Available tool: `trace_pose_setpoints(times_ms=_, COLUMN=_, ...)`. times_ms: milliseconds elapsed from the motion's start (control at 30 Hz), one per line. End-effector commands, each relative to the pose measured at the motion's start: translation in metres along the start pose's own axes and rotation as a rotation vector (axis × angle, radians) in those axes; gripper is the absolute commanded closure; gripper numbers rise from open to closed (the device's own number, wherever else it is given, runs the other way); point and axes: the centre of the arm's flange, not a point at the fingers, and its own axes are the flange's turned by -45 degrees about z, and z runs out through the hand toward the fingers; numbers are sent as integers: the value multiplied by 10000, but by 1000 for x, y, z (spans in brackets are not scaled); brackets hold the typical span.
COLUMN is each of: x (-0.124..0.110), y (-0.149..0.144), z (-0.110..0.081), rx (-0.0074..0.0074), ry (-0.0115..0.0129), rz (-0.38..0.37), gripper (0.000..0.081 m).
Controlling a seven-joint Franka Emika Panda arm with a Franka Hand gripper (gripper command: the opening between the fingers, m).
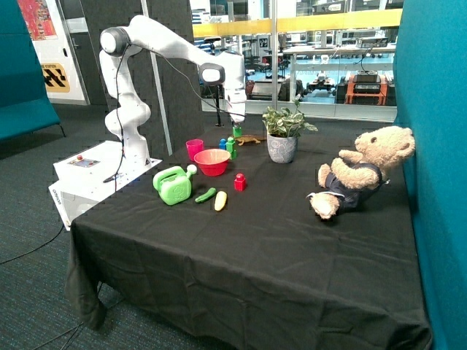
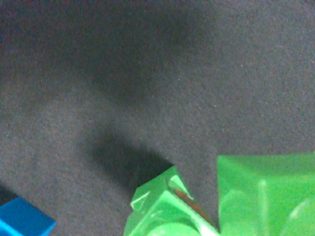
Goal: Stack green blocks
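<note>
We see the end effector (image 1: 237, 125) hanging above the far cluster of bricks, with one green block (image 1: 237, 132) at its tip, apparently raised off the table (image 1: 277, 240). We take it to be clamped on that block, though its fingers do not show clearly in either view. The other green block (image 1: 230, 146) stands on the cloth just below and beside it, next to a blue brick (image 1: 222, 144).

From the wrist view, the held block (image 2: 268, 194) and the lower green block (image 2: 165, 209) sit side by side rather than one over the other, so we judge them not yet lined up. Lowering from here could catch the lower block's edge and tip or push it, or leave the top one skewed off the stud. The blue brick (image 2: 24, 221) is close enough to be nudged.

Nearby stand a red bowl (image 1: 211, 161), a pink cup (image 1: 195, 149), a potted plant (image 1: 282, 137) and a small brown toy (image 1: 249, 139) just behind the bricks. The green watering can (image 1: 172, 184), red brick (image 1: 239, 181) and teddy bear (image 1: 357, 171) lie well apart.
</note>
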Motion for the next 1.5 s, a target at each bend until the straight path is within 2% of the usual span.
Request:
trace_pose_setpoints(times_ms=0, x=-1, y=-6, z=-2, rx=3, ry=6, rz=-72, gripper=808)
trace_pose_setpoints(times_ms=367, x=-5, y=-6, z=-9, rx=3, ry=6, rz=-63, gripper=808)
trace_pose_setpoints(times_ms=700, x=-14, y=-14, z=-8, rx=3, ry=6, rz=-137, gripper=808)
trace_pose_setpoints(times_ms=733, x=-15, y=-16, z=-7, rx=3, ry=6, rz=25, gripper=808)
trace_pose_setpoints(times_ms=800, x=-18, y=-17, z=-7, rx=3, ry=6, rz=-164, gripper=808)
trace_pose_setpoints(times_ms=1100, x=-26, y=-18, z=-4, rx=3, ry=6, rz=-127, gripper=808)
trace_pose_setpoints(times_ms=1467, x=-33, y=-23, z=10, rx=3, ry=6, rz=-177, gripper=808)
